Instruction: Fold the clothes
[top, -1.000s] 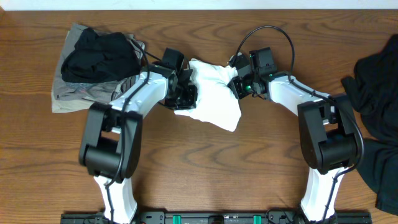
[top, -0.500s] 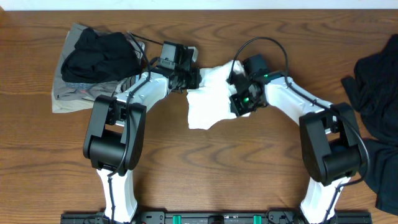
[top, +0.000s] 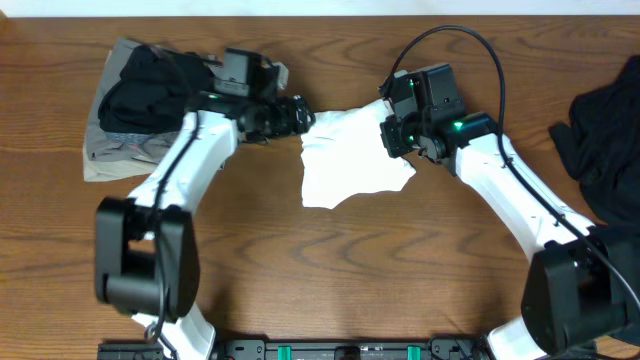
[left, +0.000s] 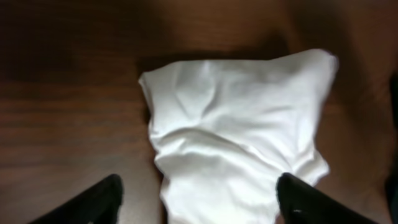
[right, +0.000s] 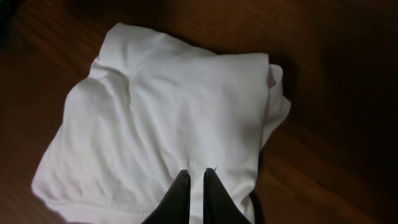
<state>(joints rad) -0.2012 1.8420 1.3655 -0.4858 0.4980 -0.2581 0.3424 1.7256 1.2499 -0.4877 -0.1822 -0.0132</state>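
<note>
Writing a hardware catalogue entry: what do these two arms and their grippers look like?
The left arm and right arm have white links and bulky black joints. A black cable loops above the right wrist, near green lights. Gripper fingers are black.

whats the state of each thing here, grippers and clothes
white T-shirt, partly folded, rumpled
left gripper, open at the shirt's corner, holding nothing
right gripper, shut above the shirt, holding nothing
black garment, heaped on the grey-khaki garment, unfolded
right-side black clothes, crumpled, unfolded
</note>
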